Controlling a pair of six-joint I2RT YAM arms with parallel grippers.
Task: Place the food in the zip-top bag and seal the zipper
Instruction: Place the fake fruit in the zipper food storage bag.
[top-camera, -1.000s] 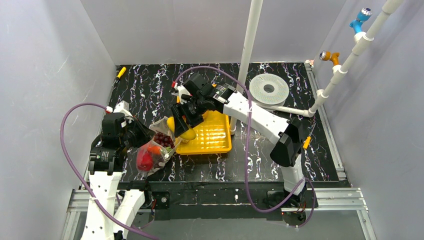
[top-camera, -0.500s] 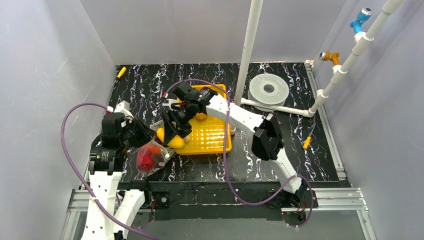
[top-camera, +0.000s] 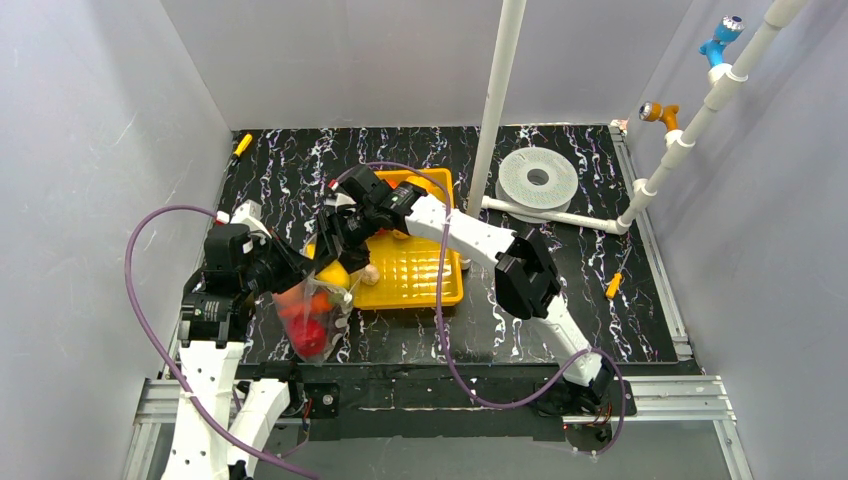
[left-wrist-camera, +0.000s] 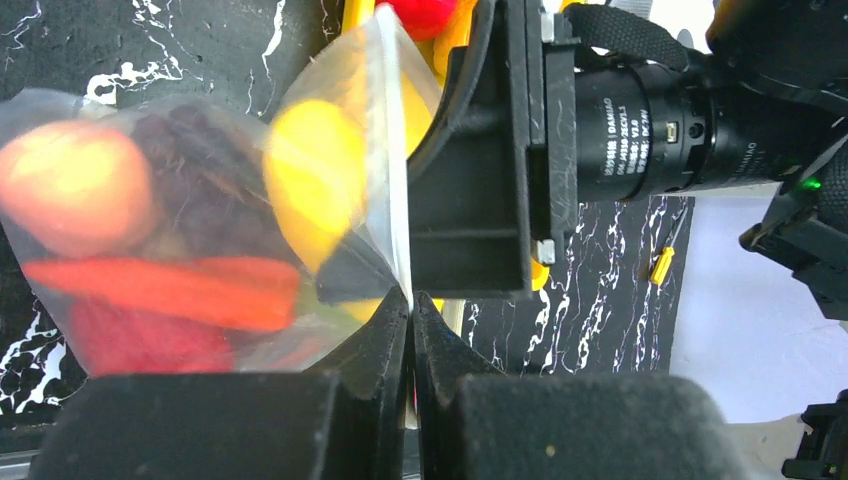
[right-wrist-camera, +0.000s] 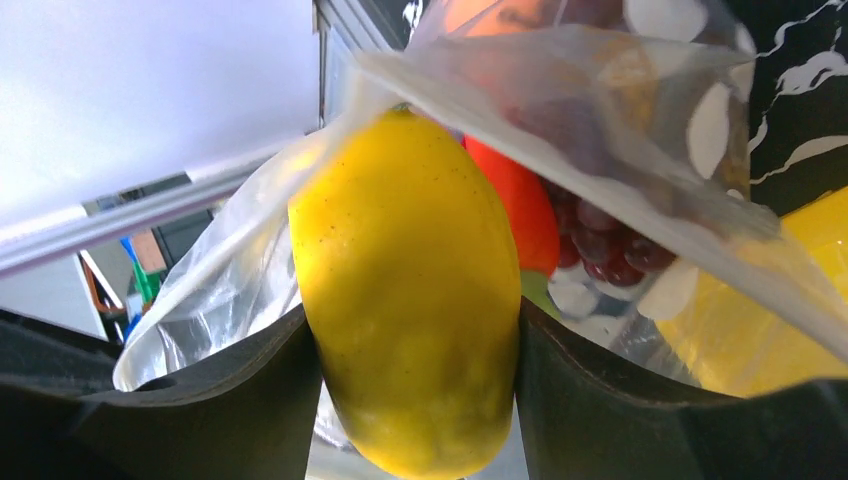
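Right claw (right-wrist-camera: 412, 400) moved to zip-top bag (left-wrist-camera: 150, 230), gripping yellow fruit (right-wrist-camera: 410, 290) (half inside), left claw (left-wrist-camera: 410, 340) pinching rim (left-wrist-camera: 392, 200).

A robot lab cell, plain grey partition walls (top-camera: 100, 150) on three sides, black marbled tabletop (top-camera: 290, 160), white pipe frame (top-camera: 700, 118) upper right, aluminium rail (top-camera: 660, 392) along the bottom, purple cables (top-camera: 128, 270) lower left.

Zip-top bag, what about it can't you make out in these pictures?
Top external: the mouth of the zip-top bag is hidden under the right arm.
Left wrist: the food inside is blurred behind the plastic; the left jaws cover the bag's lower edge.
Right wrist: the yellow fruit held in the right jaws blocks most of the bag's inside.
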